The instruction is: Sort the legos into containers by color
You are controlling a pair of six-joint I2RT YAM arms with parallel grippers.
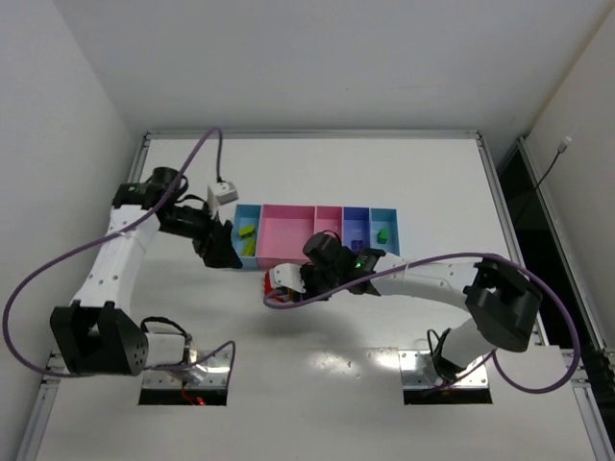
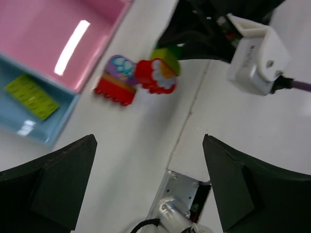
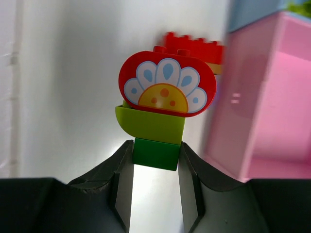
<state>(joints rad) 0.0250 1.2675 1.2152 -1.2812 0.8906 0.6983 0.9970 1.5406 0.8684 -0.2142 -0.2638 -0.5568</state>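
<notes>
Pretty much all plastic here. The wide pink plastic bin [image 2: 39, 29] is properly glossy, bright streak of light on its floor, and the light blue plastic bin [image 2: 53, 128] shines the same way. The red rounded plastic brick [image 3: 166, 87] with the printed flower looks smooth and a bit shiny, same with the lime curved brick [image 3: 150, 126] and the green square brick [image 3: 156, 154]. The black fingers [image 3: 97, 194] of the right gripper [image 3: 155, 167] look dull and matt. The white tabletop [image 1: 384, 327] is smooth with a soft sheen, the white plastic camera housing [image 2: 255, 53] is matt, and the silver mounting plate [image 2: 177, 196] reads as bare metal.
</notes>
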